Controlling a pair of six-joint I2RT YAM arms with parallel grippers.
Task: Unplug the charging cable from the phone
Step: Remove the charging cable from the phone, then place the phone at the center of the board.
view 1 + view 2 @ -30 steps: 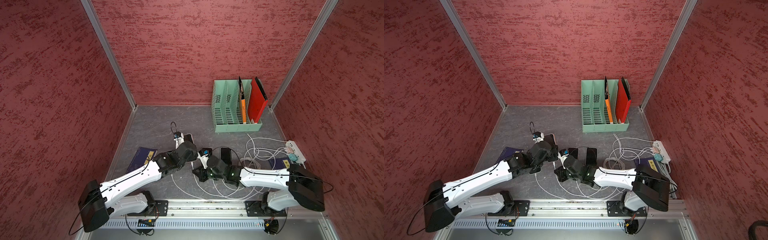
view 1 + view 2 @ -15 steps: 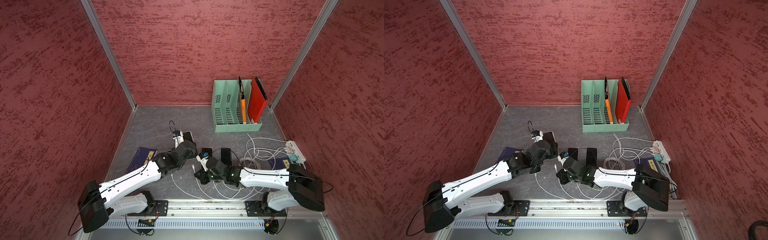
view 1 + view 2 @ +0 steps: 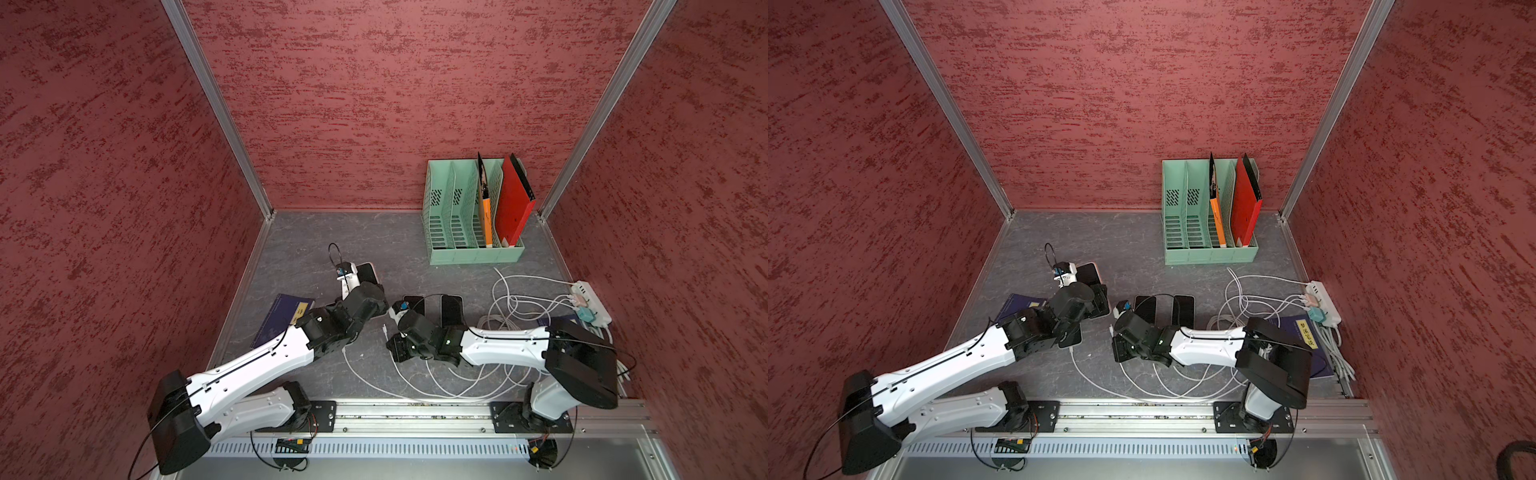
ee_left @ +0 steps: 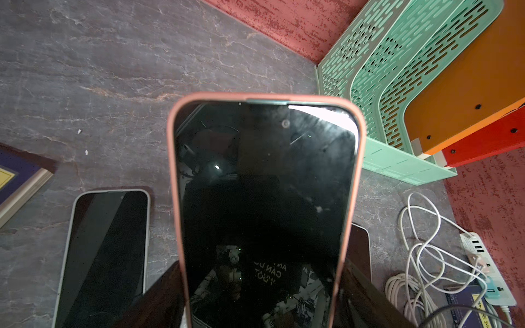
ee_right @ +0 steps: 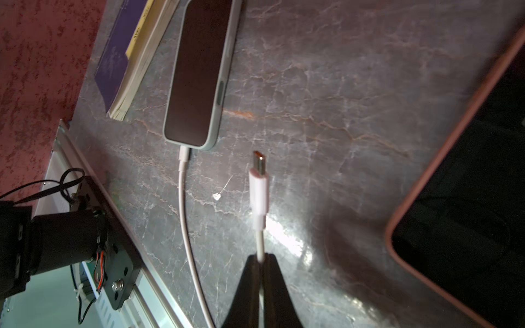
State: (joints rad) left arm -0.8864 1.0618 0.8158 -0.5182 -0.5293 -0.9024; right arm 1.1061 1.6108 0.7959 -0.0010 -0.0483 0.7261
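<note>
Phones, four: pink-cased phone (image 4: 264, 198); pale-cased phone (image 5: 199, 73); black phone (image 3: 1147, 309); second black phone (image 3: 1183, 309).
Purple-covered books, two: left-side book (image 3: 280, 318), right-side book (image 3: 1304, 332).
Mint-green slotted plastic file rack (image 3: 473, 254): one, with four bays.
Folders, two: orange folder (image 3: 484, 216), red folder (image 3: 513, 203).
White power strip (image 3: 592, 301): one.
White charging cables: two ends counted, free-plug cable (image 5: 258, 184) and plugged-in cable (image 5: 183, 198). Total in the tangle not countable.

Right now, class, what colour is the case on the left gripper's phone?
Pale pink; the rubbery phone case shows best in the left wrist view.
</note>
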